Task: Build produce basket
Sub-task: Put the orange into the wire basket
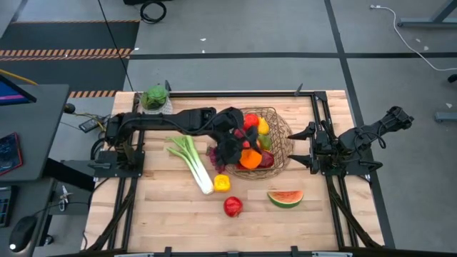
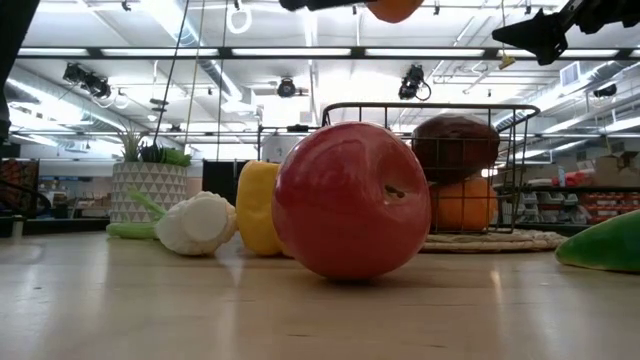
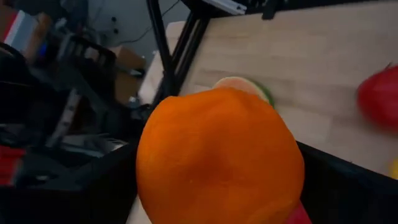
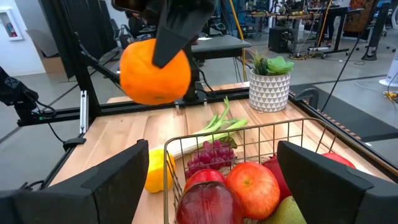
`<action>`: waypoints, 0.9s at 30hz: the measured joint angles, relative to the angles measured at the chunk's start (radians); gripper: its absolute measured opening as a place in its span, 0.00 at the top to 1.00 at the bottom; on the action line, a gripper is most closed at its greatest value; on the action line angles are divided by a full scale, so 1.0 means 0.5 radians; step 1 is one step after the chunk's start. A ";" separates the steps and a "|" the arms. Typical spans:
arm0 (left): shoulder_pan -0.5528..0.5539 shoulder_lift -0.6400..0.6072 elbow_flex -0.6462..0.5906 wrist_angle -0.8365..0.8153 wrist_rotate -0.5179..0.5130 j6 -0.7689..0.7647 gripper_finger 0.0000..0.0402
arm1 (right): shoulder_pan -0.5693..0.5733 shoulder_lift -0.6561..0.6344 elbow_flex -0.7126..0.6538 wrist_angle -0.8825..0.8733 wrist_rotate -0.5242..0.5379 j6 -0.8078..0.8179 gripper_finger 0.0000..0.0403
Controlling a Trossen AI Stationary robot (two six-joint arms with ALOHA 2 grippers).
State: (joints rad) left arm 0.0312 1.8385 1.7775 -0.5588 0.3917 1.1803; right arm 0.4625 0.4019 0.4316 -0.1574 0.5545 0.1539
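Red apple (image 2: 352,200) foremost, blocking basket (image 2: 500,150); yellow pepper (image 2: 258,208), leek (image 2: 190,222) beside

No readable text showing in any view. Nothing legible is appearing on the produce, the basket, the arms or the worktop. The white pot is carrying only a triangle pattern, no lettering. A small red-and-white sign is hanging on the wall at about 10 o'clock in the right wrist view, but its wording can't be made out. Shelf items in the low view are too blurred to read.
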 joint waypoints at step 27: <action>-0.196 0.002 0.000 -0.030 -0.903 1.513 0.07 | 0.000 0.000 0.000 -0.004 0.001 -0.016 0.11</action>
State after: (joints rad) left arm -0.0668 1.8393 1.7775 -0.5741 -0.0596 1.9369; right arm 0.4625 0.4019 0.4316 -0.1593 0.5549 0.1459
